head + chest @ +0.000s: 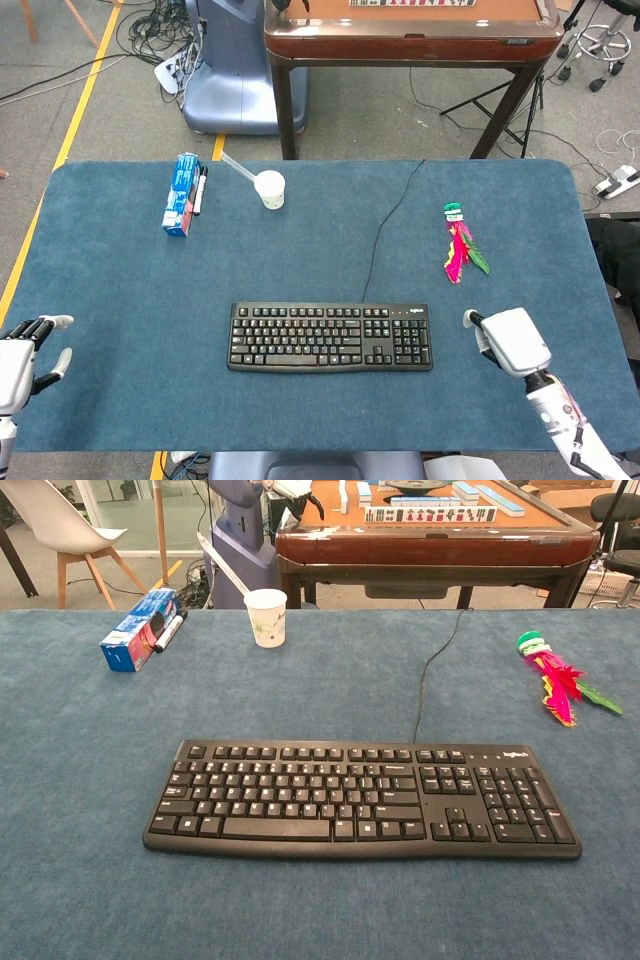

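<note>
Right hand (pixel 512 342) hangs just off the right end of the keyboard (pixel 330 337), back upward and thumb toward the number pad. Nothing shows in it, but its fingers are tucked under the back, so I cannot tell how far apart they are. Left hand (pixel 18 358) sits well to the left of the keyboard at the near corner, fingers spread and holding nothing. The chest view shows neither hand.

The blue-covered bench (pixel 130 290) carries everything. The black keyboard lies flat and square to the near edge, its cable (pixel 385 230) running off the far side. Far to the keyboard's upper left lies a blue box (pixel 180 194) with a marker (pixel 200 190) touching its right side. Just right of those, and beyond the keyboard's left half, stands a white paper cup (pixel 270 189) with a straw. Beyond the keyboard's right end lies a pink and green feather shuttlecock (pixel 458 243), well apart from the hand.

Judging from this, the right hand's work is at the keyboard's right end. A good approach would be low and level, fingers opened before contact, meeting the edge of the case rather than the keys. The cable wants slack, so any pull should be gentle and not away from the far side.
</note>
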